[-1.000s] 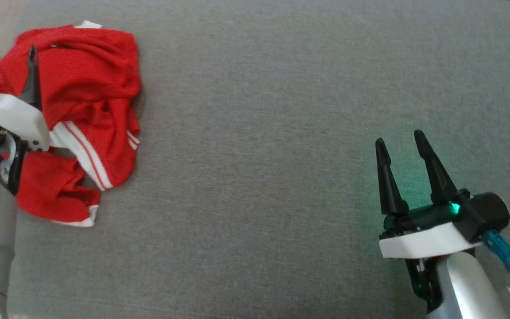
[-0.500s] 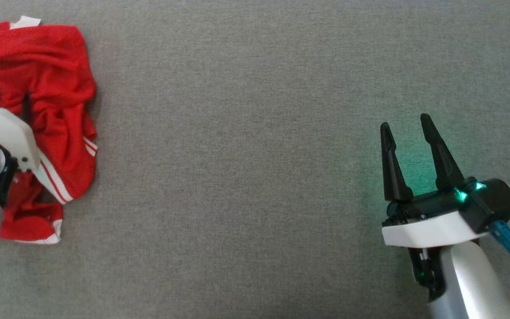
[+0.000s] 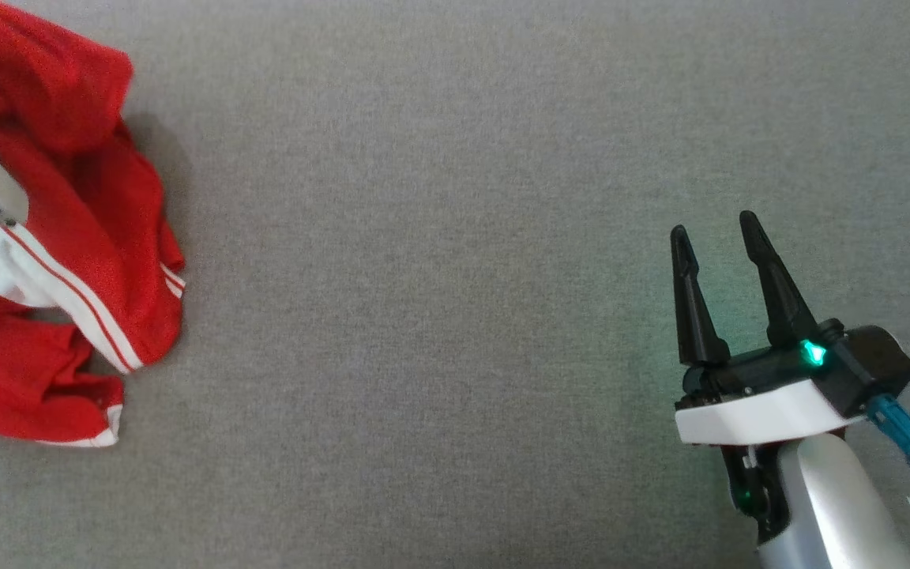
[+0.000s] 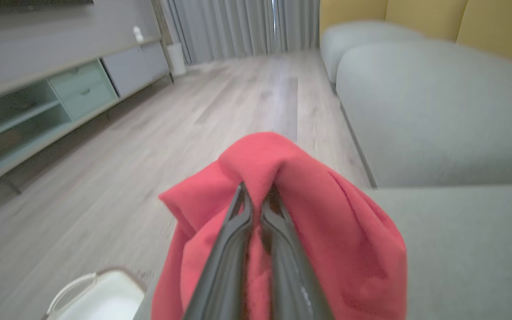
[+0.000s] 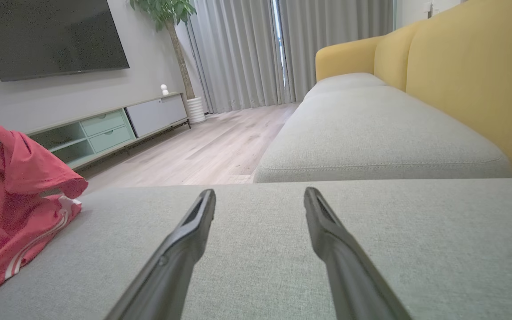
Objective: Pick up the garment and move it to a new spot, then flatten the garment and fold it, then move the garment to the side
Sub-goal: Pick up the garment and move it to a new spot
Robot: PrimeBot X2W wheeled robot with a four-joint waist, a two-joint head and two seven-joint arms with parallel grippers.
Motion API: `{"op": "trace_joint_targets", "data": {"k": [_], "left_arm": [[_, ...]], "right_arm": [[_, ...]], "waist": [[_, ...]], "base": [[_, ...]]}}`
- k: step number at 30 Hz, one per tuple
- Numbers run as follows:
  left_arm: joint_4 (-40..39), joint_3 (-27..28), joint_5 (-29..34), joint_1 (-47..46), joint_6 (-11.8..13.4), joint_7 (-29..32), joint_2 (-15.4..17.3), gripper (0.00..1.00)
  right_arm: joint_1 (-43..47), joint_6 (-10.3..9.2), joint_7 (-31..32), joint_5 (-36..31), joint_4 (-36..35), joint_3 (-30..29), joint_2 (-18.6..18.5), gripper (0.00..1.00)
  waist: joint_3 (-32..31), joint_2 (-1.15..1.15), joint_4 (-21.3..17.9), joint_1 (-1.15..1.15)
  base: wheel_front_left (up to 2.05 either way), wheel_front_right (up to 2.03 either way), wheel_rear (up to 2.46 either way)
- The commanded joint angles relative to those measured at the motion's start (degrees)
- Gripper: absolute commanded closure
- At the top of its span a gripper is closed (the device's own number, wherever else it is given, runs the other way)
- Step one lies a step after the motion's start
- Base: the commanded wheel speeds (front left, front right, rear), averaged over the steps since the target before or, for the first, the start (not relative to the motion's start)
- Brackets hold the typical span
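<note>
Left pincer: clenched on a raised fold of the red garment, fingers nearly touching through the cloth. Garment sits at 9 to 10 o'clock in head view; upper part held up, white-striped lower part lying on the grey sofa seat. Right pincer: released, fingers spread, at 4 o'clock, well apart from the garment.

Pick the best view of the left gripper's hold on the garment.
Left wrist view: left gripper shut on a garment fold. Head view crops it at the edge; right wrist view shows it lifted, far left.
</note>
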Motion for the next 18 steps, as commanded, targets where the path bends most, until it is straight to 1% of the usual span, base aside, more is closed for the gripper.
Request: {"op": "trace_joint_targets", "data": {"k": [1,5,10,14,18], "left_arm": [[-2.4,2.5,-0.8,-3.1,0.5,-3.0,2.6,1.0],[-6.2,2.1,-1.1,-4.1,0.2,-6.4,0.6,1.0],[-14.4,0.5,-1.0,-3.6,-0.1,-7.7,-2.3,1.0],[-21.2,-1.2,-1.6,-2.2,-0.2,-6.7,-4.6,1.0],[-27.8,-2.8,-1.9,-0.7,0.9,-4.3,-6.7,1.0]], "right_arm": [[0.0,0.44,-0.6,0.6,-1.5,1.5,-0.3,0.0],[0.9,0.44,-0.6,1.8,-0.9,1.7,-0.3,0.0],[1.8,0.44,-0.6,3.0,-0.5,2.3,-0.3,0.0],[2.2,0.44,-0.6,3.8,-0.3,2.9,-0.3,0.0],[2.5,0.44,-0.6,4.4,-0.2,3.2,-0.3,0.0]], "waist": [[-2.0,0.0,-0.3,0.0],[-4.8,0.0,-0.7,0.0],[-7.5,0.0,-1.4,0.0],[-8.9,0.0,-2.4,0.0],[-9.4,0.0,-3.6,0.0]], "base": [[0.0,0.0,0.0],[0.0,0.0,0.0],[0.0,0.0,0.0],[0.0,0.0,0.0],[0.0,0.0,0.0]]}}
